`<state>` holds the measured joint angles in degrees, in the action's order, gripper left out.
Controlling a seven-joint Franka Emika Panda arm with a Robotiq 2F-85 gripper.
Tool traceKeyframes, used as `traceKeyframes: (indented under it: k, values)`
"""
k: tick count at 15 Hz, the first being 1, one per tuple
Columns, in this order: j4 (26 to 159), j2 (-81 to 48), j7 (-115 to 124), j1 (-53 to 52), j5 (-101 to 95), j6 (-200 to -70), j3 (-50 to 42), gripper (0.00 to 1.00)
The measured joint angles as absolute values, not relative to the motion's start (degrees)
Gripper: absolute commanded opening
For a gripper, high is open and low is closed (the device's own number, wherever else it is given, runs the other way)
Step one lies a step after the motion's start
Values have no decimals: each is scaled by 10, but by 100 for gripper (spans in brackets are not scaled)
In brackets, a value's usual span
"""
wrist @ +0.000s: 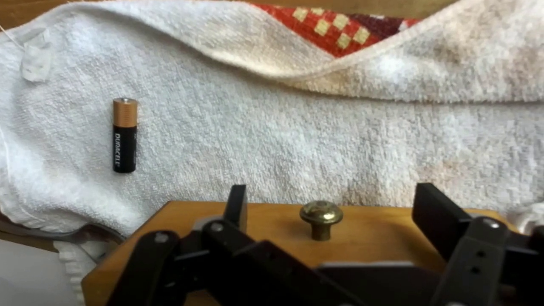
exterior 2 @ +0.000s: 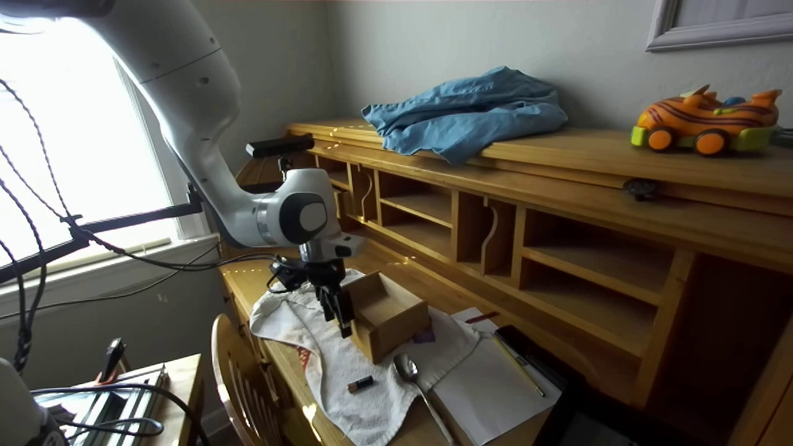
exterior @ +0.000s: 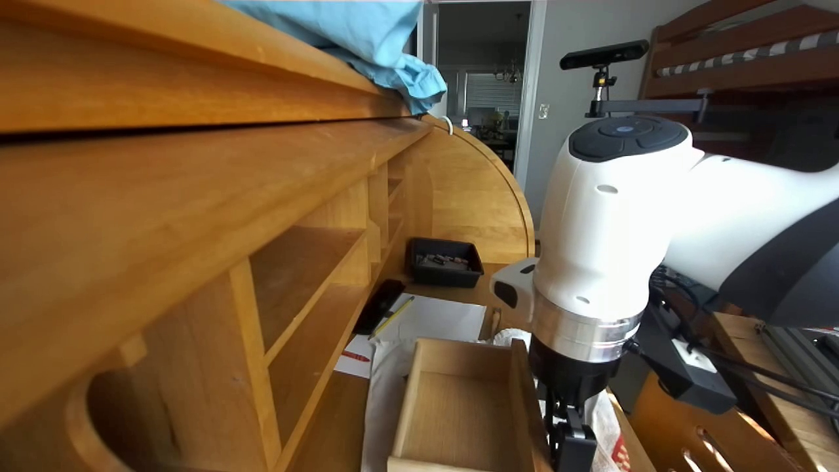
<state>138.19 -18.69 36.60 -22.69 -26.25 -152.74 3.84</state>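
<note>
A wooden desk (exterior 2: 391, 259) with a row of cubbyholes (exterior 2: 415, 207) along its back showed in both exterior views. Over it reached a white robot arm (exterior 2: 198, 105), its far end bent downward. A rumpled blue cloth (exterior 2: 471, 111) lay on the desk's upper ledge (exterior 2: 579, 144), hanging a little over the edge. Below, a white towel (wrist: 272, 140) was spread across the desk, a red checkered patch (wrist: 331, 29) showing at a fold. On the towel sat a wooden drawer (exterior: 459, 419), its open top facing up. A sheet of white paper (exterior 2: 489, 393) lay beside the towel. The claw (wrist: 330, 191) pointed down just beside the drawer's front panel (wrist: 374, 238), released, its two fingers (wrist: 238, 204) spread wide; I could not tell whether they touched the panel. A metal spoon (exterior 2: 406, 367) rested partly on the towel near the drawer, and a yellow pencil (exterior 2: 519, 367) lay on the paper. A copper-topped black battery (wrist: 124, 144) lay on the towel, apart from the claw. The drawer's brass knob (wrist: 321, 212) stood between the fingers in the wrist view, touching neither.
</note>
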Motion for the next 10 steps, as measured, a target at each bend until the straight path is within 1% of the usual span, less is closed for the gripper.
traceKeyframes:
  k: [10]
  values:
    - [1382, -197, 410, -276, -312, -1562, -16, 100]
